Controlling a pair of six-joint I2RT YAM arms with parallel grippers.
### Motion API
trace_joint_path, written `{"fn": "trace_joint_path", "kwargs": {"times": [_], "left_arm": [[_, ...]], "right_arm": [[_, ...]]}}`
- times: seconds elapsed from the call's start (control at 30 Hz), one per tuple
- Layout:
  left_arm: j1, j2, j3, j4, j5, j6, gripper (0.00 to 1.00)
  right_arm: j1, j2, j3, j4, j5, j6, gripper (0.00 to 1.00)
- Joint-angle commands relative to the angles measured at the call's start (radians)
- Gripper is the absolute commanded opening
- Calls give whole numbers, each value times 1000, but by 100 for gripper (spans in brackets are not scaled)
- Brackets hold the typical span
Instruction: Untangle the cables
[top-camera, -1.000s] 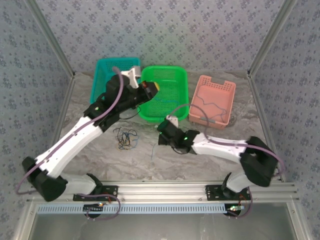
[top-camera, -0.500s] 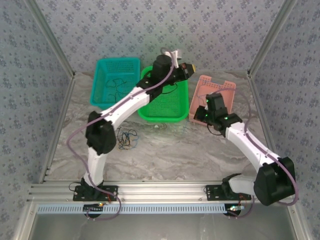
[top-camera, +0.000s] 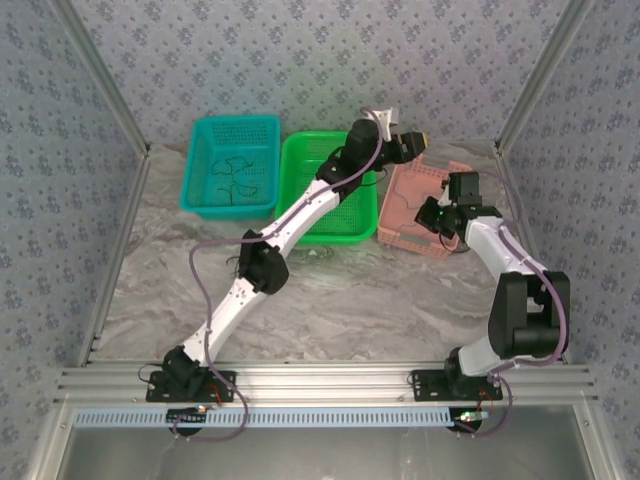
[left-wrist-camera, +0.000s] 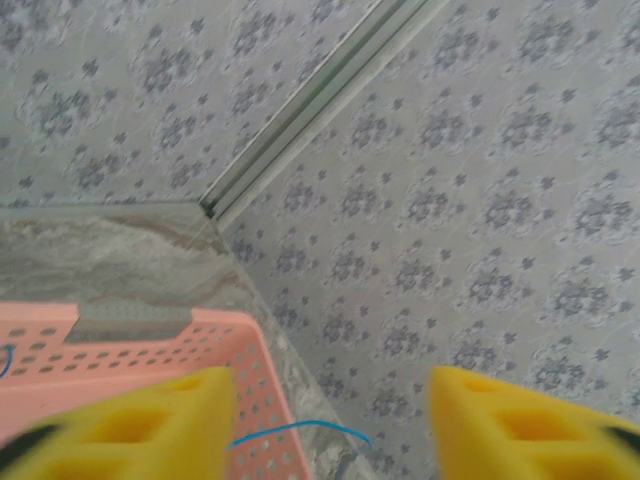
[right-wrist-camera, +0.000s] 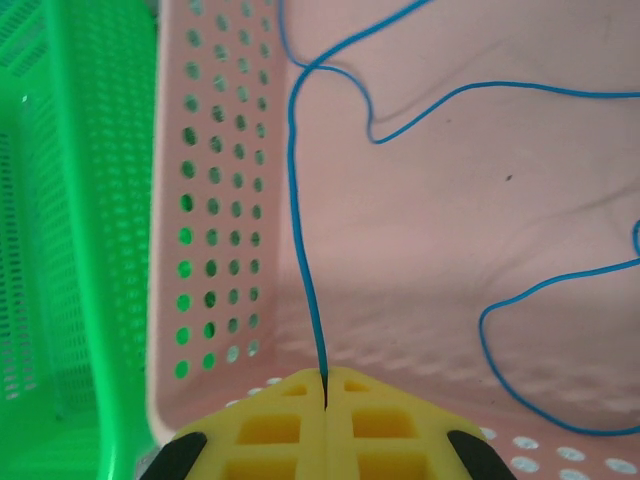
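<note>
The right gripper, jaws pinching a blue cable, hangs over the pink basket, seemingly to lay it inside, while the left gripper, above its far corner, has jaws spread.

Three baskets stand in a row across the upper middle of the frame: the left basket with cables in it, the middle basket, and the right basket with a cable in it. My left gripper hangs over that basket's far edge. My right gripper hangs above it, with the cable between its jaws.
</note>
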Motion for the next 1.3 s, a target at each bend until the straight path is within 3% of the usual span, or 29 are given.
{"fn": "trace_joint_path", "kwargs": {"times": [0.0,0.3,0.57,0.73,0.87,0.97,1.17,1.27], "left_arm": [[2,-11,52,-81,23,45,99],[-9,-178,49,-365,-117,194,99],[3,-309,50,-605,-250,190,97],[10,-335,50,-661,-276,193,96],[23,-340,51,-710,-332,189,95],[41,-342,51,-751,-351,191,94],[53,-365,51,-857,-421,246,94],[57,-383,52,-905,-440,266,94]], "right_arm": [[-34,62,59,2,-45,4,0],[-80,170,130,-17,-63,34,0],[-88,247,230,-81,-50,8,0],[-73,312,293,-151,-20,1,0],[-38,283,300,-184,20,-13,32],[-11,185,256,-167,64,-3,46],[76,12,207,-185,188,-6,52],[187,-70,150,-166,239,-7,51]]}}
